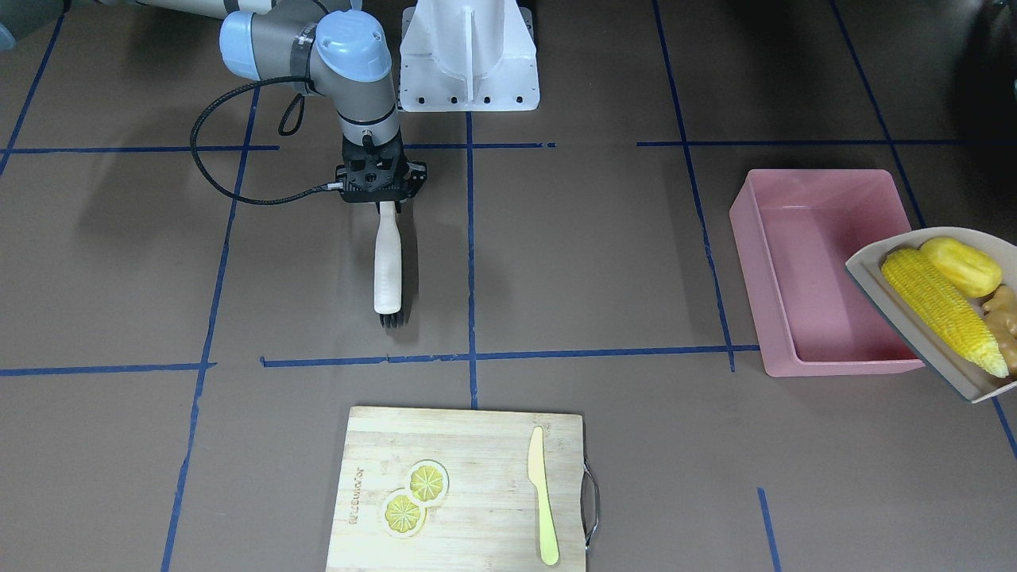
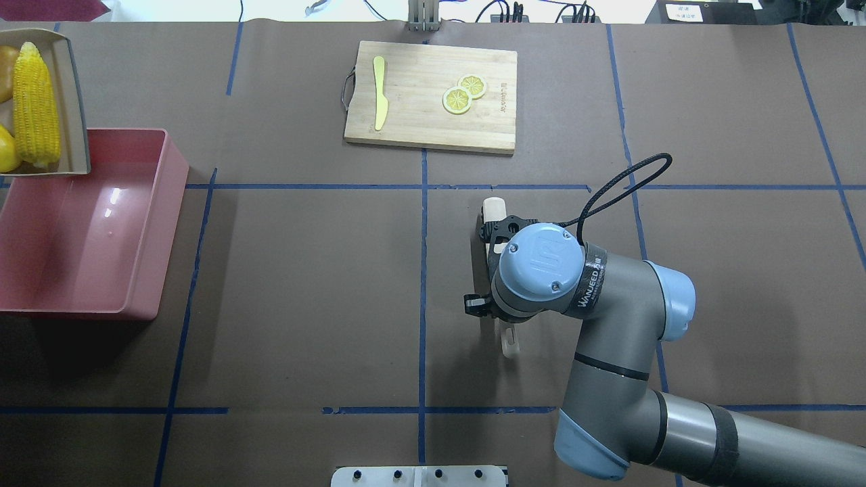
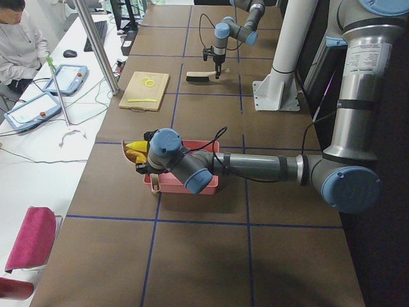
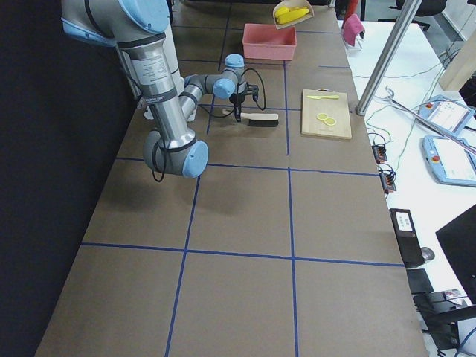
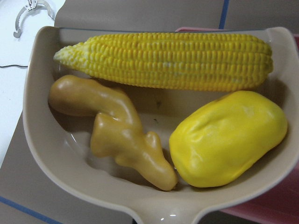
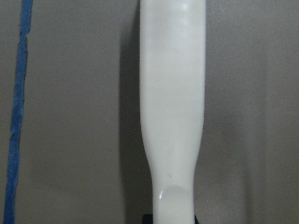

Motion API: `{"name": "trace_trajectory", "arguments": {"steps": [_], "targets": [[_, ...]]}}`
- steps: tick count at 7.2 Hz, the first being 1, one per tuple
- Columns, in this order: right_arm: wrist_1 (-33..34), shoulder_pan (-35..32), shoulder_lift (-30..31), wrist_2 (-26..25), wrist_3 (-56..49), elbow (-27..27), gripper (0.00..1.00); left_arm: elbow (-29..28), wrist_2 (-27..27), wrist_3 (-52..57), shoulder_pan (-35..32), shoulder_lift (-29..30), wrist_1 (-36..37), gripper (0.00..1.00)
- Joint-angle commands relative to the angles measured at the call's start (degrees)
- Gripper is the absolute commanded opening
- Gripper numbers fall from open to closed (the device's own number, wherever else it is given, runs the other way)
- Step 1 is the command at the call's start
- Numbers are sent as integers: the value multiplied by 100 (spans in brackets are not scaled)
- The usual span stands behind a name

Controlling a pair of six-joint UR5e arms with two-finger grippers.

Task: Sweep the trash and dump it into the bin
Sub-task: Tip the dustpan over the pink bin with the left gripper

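The beige dustpan hangs tilted over the right end of the pink bin. It holds the corn cob, the yellow potato-like lump and the ginger root. The left wrist view shows the corn, lump and ginger lying in the pan. My left gripper is shut on the pan's handle. My right gripper is shut on the white handle of a brush low over the table's middle.
A wooden cutting board with two lemon slices and a pale knife lies at the operators' side. The robot's white base stands behind the brush. The bin's floor holds nothing.
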State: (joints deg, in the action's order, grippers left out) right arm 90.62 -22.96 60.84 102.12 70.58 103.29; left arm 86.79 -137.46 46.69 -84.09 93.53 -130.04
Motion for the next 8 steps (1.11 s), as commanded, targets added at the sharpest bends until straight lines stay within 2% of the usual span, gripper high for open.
{"name": "trace_trajectory", "arguments": {"steps": [1,3,7,8], "targets": [[0,-6,6,1,0,7,0,40,681,915,6,16,354,0],[0,2,6,10,0,7,0,58,1149,1909,-11,42,759,0],[-9,-15,24,10,0,7,0,110,1256,2511,41,138,778,0],[-9,-6,15,10,0,7,0,241,1457,2781,68,165,909,0]]}}
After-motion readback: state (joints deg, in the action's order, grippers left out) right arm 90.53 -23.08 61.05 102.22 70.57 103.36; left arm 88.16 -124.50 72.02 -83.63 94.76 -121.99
